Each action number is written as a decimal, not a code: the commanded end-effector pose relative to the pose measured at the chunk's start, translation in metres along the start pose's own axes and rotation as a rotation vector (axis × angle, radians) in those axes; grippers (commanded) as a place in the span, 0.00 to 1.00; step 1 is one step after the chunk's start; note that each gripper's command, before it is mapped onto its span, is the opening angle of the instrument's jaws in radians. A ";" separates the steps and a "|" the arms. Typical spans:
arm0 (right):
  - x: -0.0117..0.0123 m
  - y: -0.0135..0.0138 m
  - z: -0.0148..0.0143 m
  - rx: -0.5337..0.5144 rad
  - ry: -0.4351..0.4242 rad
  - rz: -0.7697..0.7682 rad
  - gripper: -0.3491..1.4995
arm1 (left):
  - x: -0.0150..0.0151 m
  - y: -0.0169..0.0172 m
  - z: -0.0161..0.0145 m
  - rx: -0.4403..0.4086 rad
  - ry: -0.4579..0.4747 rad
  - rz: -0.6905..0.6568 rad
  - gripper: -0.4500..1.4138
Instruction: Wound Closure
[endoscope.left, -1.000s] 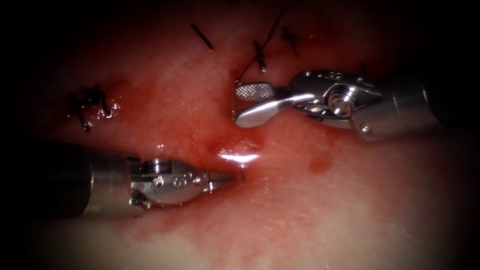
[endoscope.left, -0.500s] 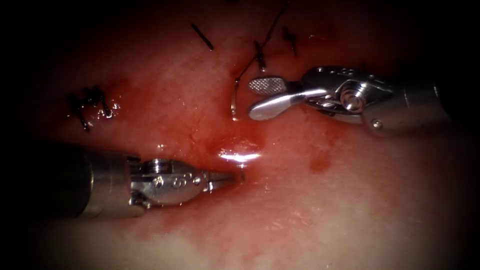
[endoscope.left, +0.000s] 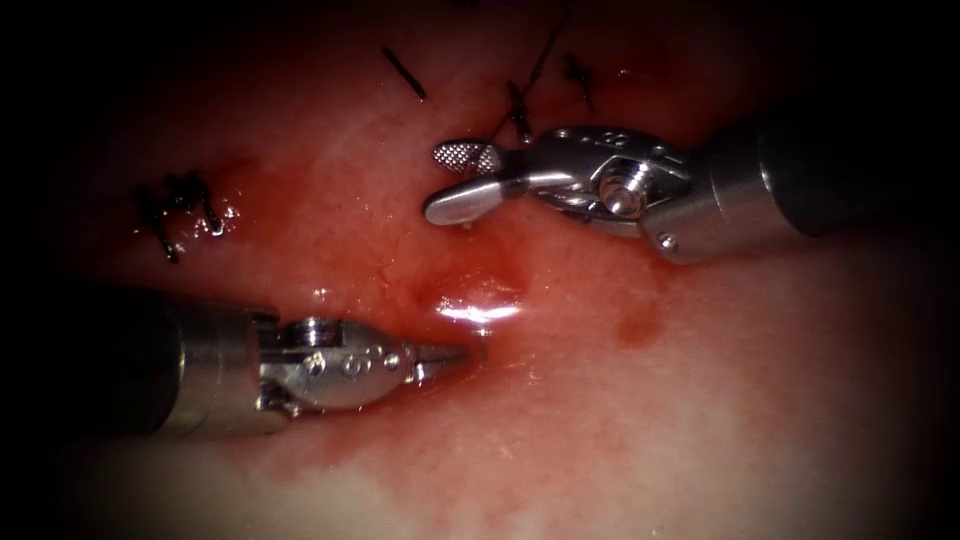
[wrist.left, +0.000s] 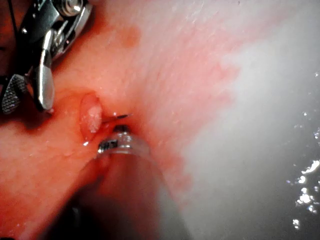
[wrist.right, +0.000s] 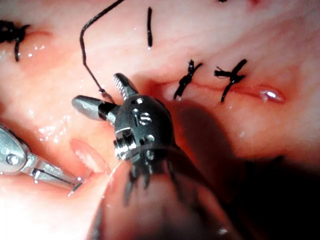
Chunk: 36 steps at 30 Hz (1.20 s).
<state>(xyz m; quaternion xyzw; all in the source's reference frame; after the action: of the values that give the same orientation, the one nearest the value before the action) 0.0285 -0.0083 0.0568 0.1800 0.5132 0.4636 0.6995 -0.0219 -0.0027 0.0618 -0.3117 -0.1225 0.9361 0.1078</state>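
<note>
Right tool (endoscope.left: 462, 180) has its jaws wide open, holding nothing, right over the needle (endoscope.left: 467, 224) stuck in the tissue (endoscope.left: 620, 420). Left tool (endoscope.left: 470, 354) jaws pinched shut, tip against tissue. No readable writing.

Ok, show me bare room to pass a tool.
Free: the pale tissue below the right tool, and the patch between that tool and the left stitch. Crowded: stitches and thread above it, the left tool below. Right tool open over the needle, which sits in tissue; left shut, hold unclear.
</note>
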 end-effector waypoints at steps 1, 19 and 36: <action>-0.0010 -0.0001 0.0007 0.002 -0.007 -0.002 0.65 | 0.0000 0.0010 0.0009 -0.005 0.001 -0.001 0.14; -0.0037 -0.0001 0.0007 -0.127 -0.217 0.448 0.00 | 0.0001 0.0009 0.0006 -0.008 0.001 -0.001 0.14; -0.0051 -0.0062 -0.0014 -0.033 -0.351 0.506 0.00 | 0.0001 0.0009 0.0006 -0.006 0.000 -0.001 0.13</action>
<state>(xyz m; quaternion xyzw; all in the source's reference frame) 0.0292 -0.0153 0.0542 0.3666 0.3154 0.5942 0.6427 -0.0218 -0.0026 0.0615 -0.3119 -0.1236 0.9359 0.1075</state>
